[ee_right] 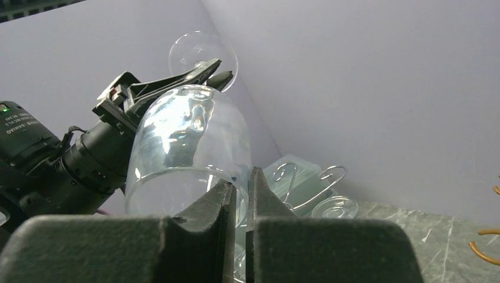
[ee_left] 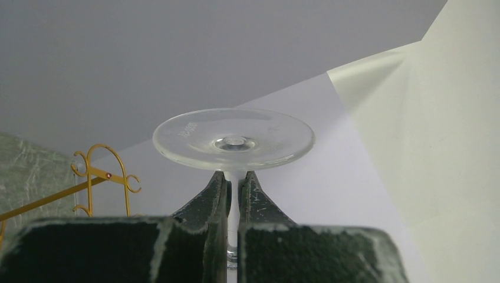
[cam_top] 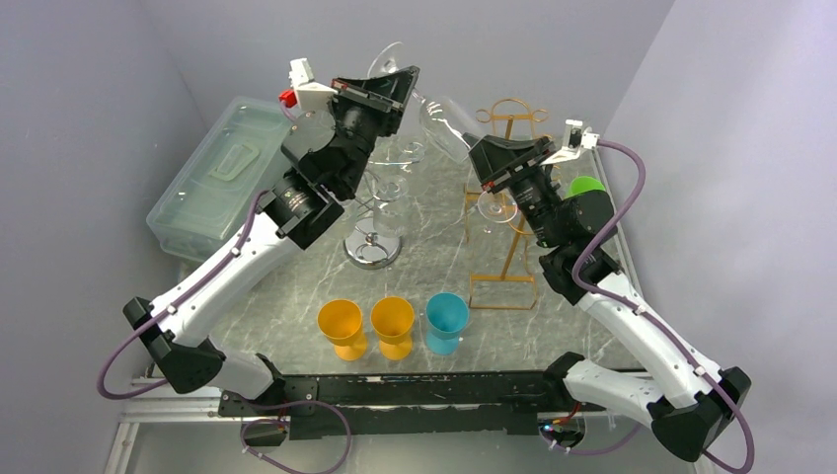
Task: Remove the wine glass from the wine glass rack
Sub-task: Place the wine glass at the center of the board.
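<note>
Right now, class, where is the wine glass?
Top view, far centre: the wine glass hangs tilted in the air between the left gripper, shut on its stem, and the right gripper on its rim, left of the gold rack.

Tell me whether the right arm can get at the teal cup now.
Probably not yet: the right gripper is shut on the rim of the wine glass, which the left gripper holds by the stem. Once it lets go, the teal cup looks open from above.

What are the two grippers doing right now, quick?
Left gripper: closed, holding the wine glass by its stem.
Right gripper: closed, pinching the rim of the same glass's bowl.
</note>
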You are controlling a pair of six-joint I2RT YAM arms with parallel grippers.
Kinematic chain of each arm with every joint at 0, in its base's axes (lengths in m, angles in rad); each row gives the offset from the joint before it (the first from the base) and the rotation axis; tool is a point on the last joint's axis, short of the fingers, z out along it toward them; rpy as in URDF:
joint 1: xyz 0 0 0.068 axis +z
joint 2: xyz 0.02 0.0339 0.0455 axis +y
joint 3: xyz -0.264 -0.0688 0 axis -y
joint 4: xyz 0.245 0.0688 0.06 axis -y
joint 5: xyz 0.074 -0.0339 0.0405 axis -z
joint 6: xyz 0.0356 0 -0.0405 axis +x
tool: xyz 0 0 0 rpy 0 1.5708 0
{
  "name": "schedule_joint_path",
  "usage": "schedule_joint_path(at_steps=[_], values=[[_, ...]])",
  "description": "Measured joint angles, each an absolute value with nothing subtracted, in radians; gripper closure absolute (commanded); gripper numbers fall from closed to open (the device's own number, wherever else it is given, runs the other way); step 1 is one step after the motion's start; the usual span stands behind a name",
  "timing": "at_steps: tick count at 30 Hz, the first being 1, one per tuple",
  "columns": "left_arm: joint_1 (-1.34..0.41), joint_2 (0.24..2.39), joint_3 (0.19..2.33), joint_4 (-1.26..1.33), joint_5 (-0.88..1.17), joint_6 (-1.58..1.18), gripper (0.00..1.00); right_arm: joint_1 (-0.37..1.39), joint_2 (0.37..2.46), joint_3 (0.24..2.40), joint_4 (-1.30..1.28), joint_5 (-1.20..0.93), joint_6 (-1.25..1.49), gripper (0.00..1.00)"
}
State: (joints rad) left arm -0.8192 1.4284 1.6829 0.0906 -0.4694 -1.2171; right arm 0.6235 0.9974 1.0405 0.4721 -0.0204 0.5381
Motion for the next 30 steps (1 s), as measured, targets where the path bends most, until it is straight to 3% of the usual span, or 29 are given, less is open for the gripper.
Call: schedule_joint_path(at_steps=[2,10,13,15,30], values=[[-0.818,1.423,1.677,0.095,-0.469,-1.217,0.91,0.624,0.999,1.043,0.471,-0.015,0.544,1.00],[-0.822,1.385,1.620,0.115,-0.413,-1.188,0.37,0.629,0.992,1.045,0.456,0.030,0.570,1.00],[-0.825,1.369,1.590,0.116,-0.385,-1.164,0.23,0.630,0.986,1.051,0.440,0.059,0.571,1.00],[-0.825,1.368,1.586,0.116,-0.367,-1.140,0.02,0.632,0.981,1.065,0.420,0.082,0.569,1.00],[-0.824,1.258,1.551,0.003,-0.247,-0.756,0.01,0.633,1.000,1.405,0.125,0.526,0.375,1.00]])
